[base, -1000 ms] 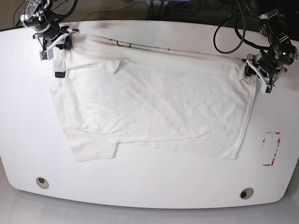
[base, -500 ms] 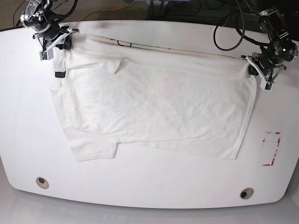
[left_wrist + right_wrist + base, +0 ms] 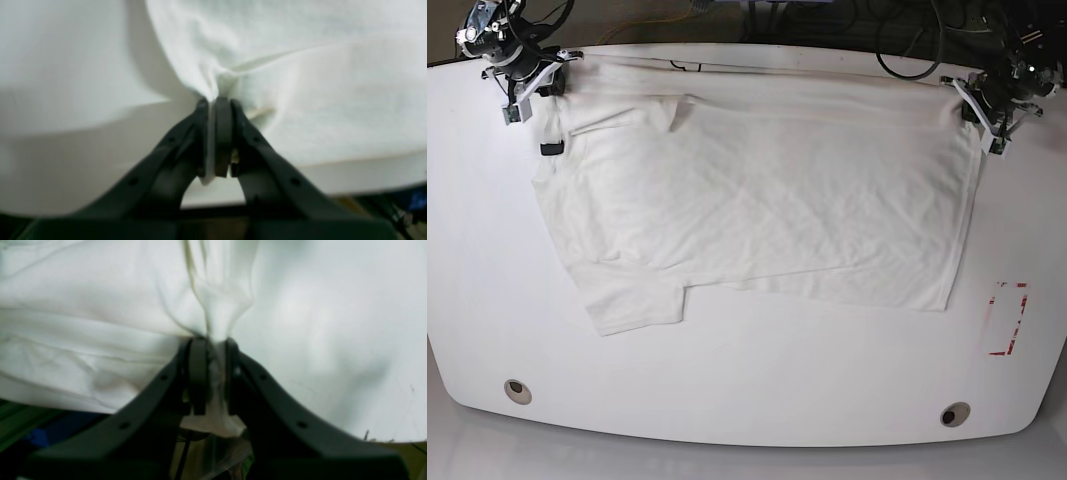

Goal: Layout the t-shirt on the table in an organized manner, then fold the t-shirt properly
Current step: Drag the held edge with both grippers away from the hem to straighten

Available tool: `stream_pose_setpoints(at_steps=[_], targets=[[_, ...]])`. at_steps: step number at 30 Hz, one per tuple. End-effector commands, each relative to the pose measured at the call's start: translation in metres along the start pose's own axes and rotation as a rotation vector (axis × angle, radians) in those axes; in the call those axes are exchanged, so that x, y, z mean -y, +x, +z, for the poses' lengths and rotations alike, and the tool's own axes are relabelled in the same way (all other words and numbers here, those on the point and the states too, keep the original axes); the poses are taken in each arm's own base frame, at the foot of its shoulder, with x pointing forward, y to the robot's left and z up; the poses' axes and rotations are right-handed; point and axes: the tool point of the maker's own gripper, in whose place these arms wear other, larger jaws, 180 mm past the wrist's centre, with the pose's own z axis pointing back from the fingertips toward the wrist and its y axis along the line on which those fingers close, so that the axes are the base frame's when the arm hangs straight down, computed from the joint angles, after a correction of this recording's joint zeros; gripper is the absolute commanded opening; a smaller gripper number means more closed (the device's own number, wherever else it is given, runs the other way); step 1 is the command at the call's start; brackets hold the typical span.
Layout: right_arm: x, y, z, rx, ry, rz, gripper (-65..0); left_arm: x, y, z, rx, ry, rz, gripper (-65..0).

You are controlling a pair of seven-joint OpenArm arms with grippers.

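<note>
the t-shirt [image 3: 757, 190] lies spread on the table [image 3: 747, 380], plain side up, covering its far half. one short sleeve points toward the near edge of the table, above the round hole [image 3: 517, 390]. the red dashed mark [image 3: 1007, 320] is just beside the shirt hem, not touching it. the left gripper [image 3: 216, 133] has its fingers closed tight on a pinch of the shirt corner at the far edge. the right gripper [image 3: 213, 376] also clamps a bunched fold of the shirt, near the shoulder at the opposite far corner.
</note>
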Motion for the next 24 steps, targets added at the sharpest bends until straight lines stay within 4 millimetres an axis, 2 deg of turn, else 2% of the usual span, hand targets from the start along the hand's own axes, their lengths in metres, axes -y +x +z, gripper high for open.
stream_pose_setpoints(at_steps=[1,15,18,20,23,24], targets=[[0.008,0.005,0.009,0.011,-0.021,0.033,-56.1,-0.003,-0.019,0.006,-0.074,0.024,-0.021,-65.0],[0.010,0.005,0.010,0.007,-0.026,0.040,-55.5,0.006,-0.041,0.014,-0.113,0.017,-0.027,-64.4],[0.010,0.005,0.010,0.007,-0.026,0.040,-55.3,0.006,-0.041,0.014,-0.118,0.017,-0.027,-58.5],[0.010,0.005,0.010,0.007,-0.026,0.040,-53.0,0.005,-0.043,0.014,-0.128,0.019,-0.027,-52.9],[0.011,0.005,0.010,0.006,-0.029,0.040,-44.2,0.004,-0.039,0.017,-0.123,0.031,-0.034,-44.2],[0.011,0.005,0.011,0.007,-0.030,0.039,-38.7,0.003,-0.035,0.019,-0.112,0.038,-0.042,-40.1]])
